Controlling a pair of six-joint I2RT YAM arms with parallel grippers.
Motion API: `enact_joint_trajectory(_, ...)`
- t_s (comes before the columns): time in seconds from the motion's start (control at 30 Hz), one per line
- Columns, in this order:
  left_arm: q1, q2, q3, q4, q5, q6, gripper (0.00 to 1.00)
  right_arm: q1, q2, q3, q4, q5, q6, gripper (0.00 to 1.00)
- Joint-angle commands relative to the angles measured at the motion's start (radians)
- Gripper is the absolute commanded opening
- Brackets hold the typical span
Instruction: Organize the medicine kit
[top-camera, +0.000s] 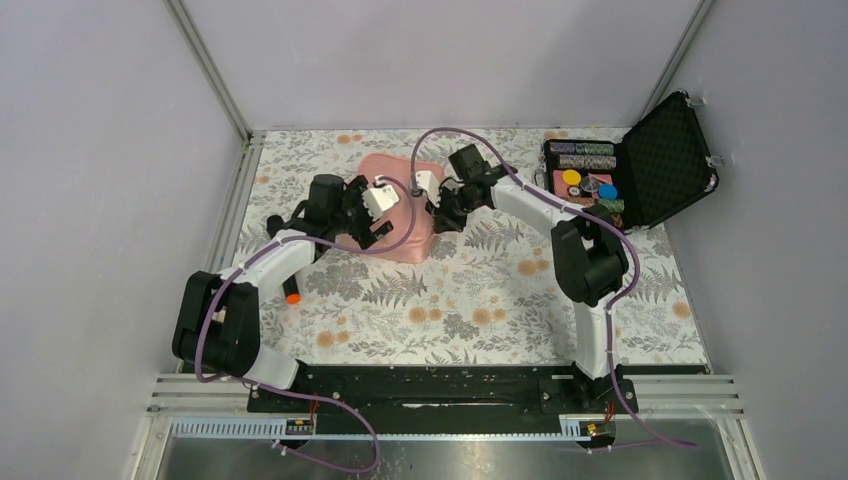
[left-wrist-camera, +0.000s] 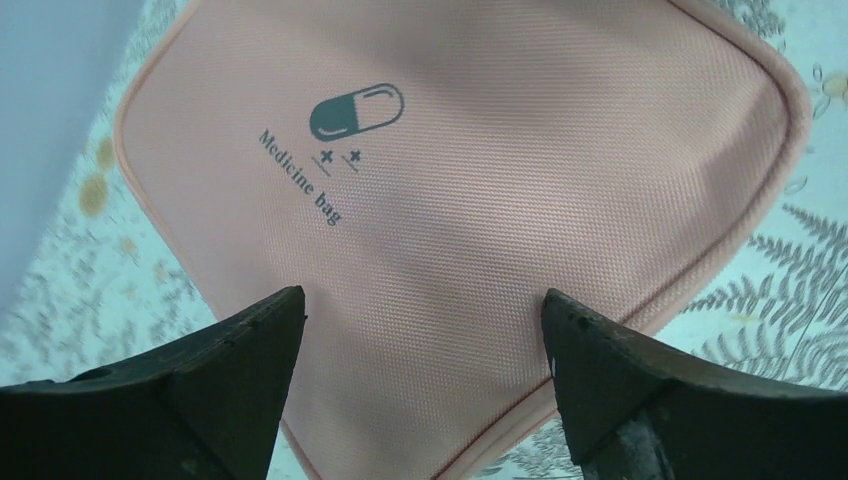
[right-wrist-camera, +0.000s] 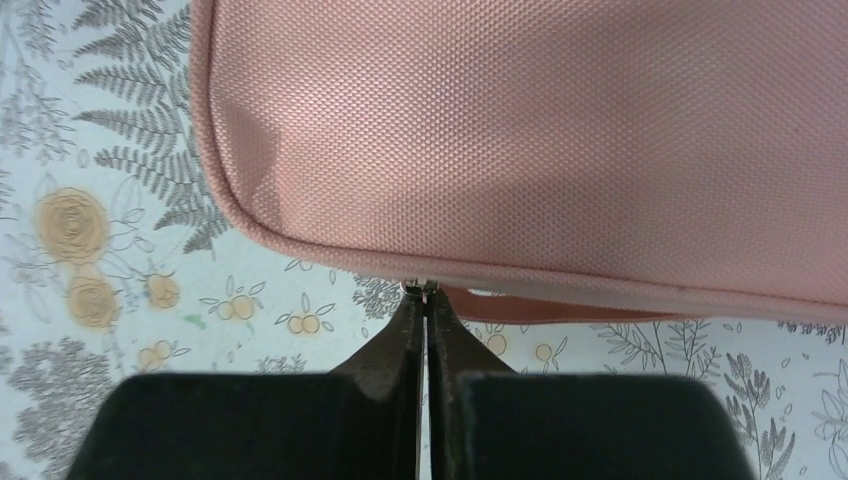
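Touching medicine kit (right-wrist-camera: 560, 130) edge, right claw (right-wrist-camera: 425, 300) clenched (any nipped bit too tiny to tell); left claw (left-wrist-camera: 422, 300) gaping above.

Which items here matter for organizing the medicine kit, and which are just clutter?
In the job: medicine kit, closed; left gripper, open above it; right gripper, shut on its zip edge.
Lying about: black case, open, with colourful chips; orange-tipped object, left of the kit.
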Motion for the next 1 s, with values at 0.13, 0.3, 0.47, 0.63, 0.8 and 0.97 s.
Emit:
enact_joint_trajectory(0.13,0.013,-0.01,0.017,-0.135,0.149,0.382,0.86,0.013,0.008,0.367,-0.422,0.017,0.042,0.0)
enact_joint_trajectory(0.3,0.012,-0.006,0.045,-0.233,0.267,0.433,0.82,0.014,0.119,0.512,-0.636,-0.007,0.068,0.0)
enact_joint_trajectory(0.47,0.011,-0.017,0.087,-0.382,0.336,0.492,0.82,0.013,0.158,0.515,-0.657,0.037,0.118,0.0)
enact_joint_trajectory(0.63,0.011,-0.032,0.095,-0.487,0.418,0.529,0.82,0.01,0.251,0.692,-0.846,-0.002,0.163,0.0)
enact_joint_trajectory(0.8,-0.009,-0.031,0.037,-0.419,0.456,0.522,0.82,0.005,0.266,0.698,-0.869,-0.055,0.241,0.0)
enact_joint_trajectory(0.97,-0.116,-0.008,-0.119,0.121,0.198,0.329,0.75,0.005,0.278,0.689,-0.87,-0.044,0.261,0.0)
